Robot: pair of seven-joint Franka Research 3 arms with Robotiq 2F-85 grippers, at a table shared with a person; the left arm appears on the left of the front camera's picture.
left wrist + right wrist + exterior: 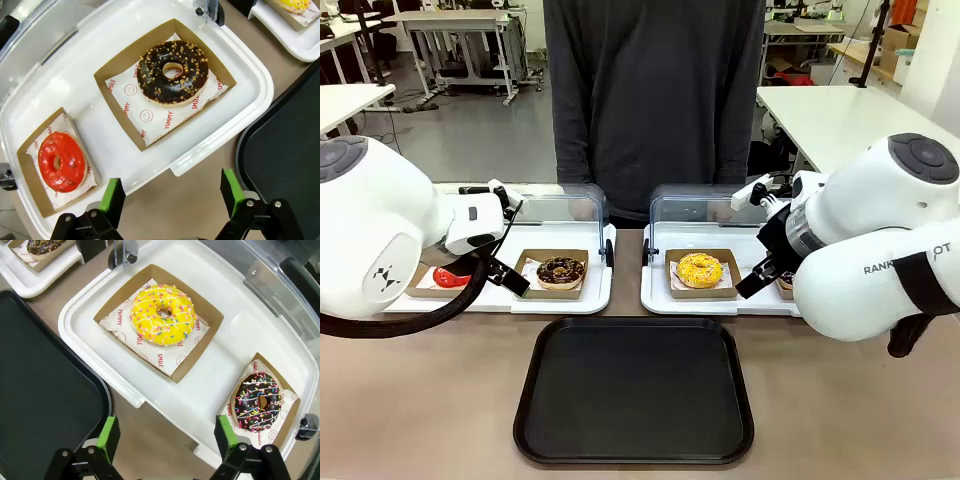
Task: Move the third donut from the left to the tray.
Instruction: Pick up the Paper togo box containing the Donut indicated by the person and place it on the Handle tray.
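Note:
The third donut from the left has yellow glaze with sprinkles and sits in a square brown cardboard holder on the right white tray. Nothing lies on the black tray at the near middle of the table. My right gripper hovers open above the white tray's near rim, just short of the yellow donut. My left gripper is open too, over the near edge of the left white tray, nothing between its fingers.
A chocolate donut with nuts and a red donut sit on the left white tray. A chocolate sprinkle donut lies right of the yellow one. Clear domed lids stand open behind. A person stands at the far side.

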